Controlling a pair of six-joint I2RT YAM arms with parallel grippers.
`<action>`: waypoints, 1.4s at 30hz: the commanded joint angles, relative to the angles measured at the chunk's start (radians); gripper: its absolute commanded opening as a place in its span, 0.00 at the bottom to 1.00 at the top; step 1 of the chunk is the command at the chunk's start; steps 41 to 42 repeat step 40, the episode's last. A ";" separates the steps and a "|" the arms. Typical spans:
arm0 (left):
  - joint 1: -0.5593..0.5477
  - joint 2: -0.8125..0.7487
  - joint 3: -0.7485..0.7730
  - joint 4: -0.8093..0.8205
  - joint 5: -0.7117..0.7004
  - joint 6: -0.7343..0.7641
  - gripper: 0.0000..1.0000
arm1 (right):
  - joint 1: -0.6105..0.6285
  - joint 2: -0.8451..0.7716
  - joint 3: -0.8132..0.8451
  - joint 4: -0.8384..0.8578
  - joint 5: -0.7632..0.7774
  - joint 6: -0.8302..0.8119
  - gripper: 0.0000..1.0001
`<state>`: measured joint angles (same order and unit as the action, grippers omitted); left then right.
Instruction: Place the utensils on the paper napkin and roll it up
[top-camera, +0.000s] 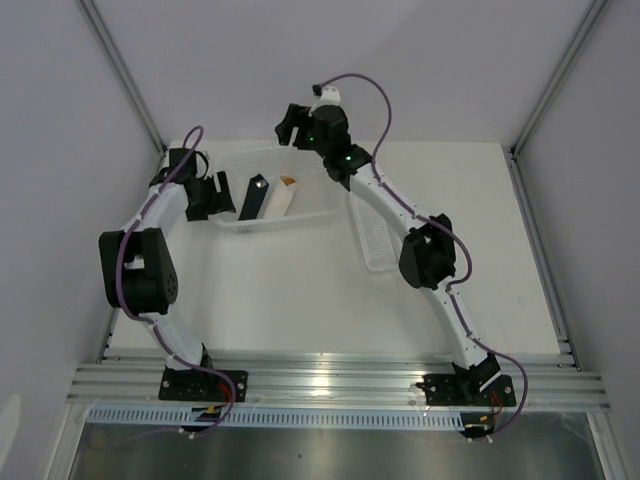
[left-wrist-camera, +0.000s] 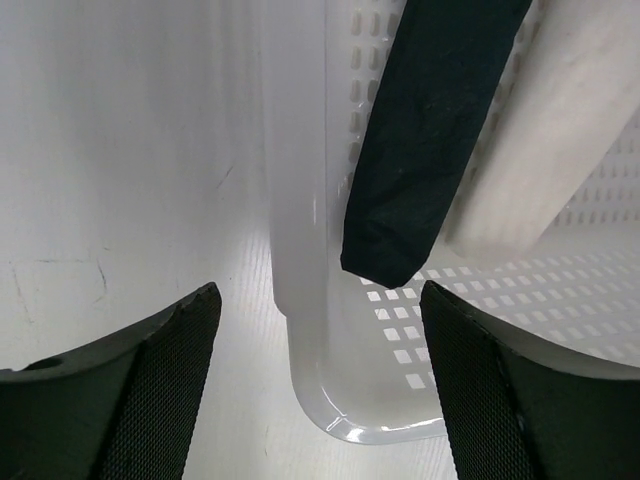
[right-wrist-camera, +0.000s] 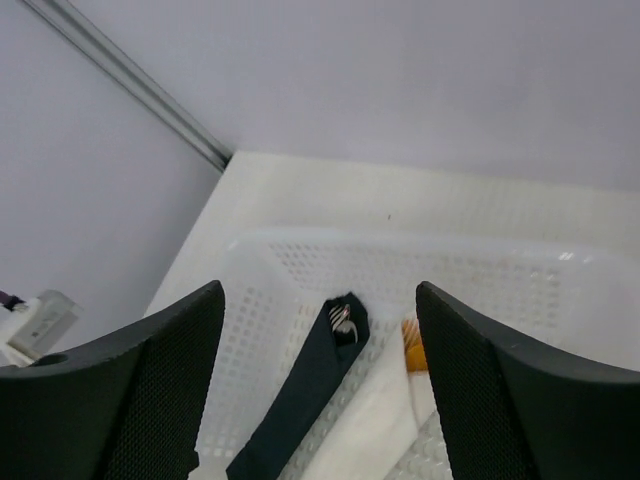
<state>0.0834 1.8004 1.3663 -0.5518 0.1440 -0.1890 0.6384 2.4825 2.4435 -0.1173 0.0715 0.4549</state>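
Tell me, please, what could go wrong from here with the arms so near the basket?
The left gripper, open, appears to straddle the wall of the basket; pulling away sideways could drag or tip it. The rolled napkin rests loose beside the black cloth roll, with an orange utensil end showing; a jolt might loosen the roll or let utensils slip out.
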 joint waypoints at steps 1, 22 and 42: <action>-0.002 -0.082 0.094 -0.026 0.039 0.060 0.84 | -0.043 -0.155 0.067 0.000 -0.059 -0.137 0.81; 0.306 -0.602 -0.142 -0.069 -0.363 0.428 0.99 | -0.727 -0.485 -0.294 -0.639 0.204 -0.131 0.99; 0.306 -0.681 -0.216 -0.143 -0.288 0.359 1.00 | -0.732 -0.494 -0.362 -0.561 0.140 -0.131 0.99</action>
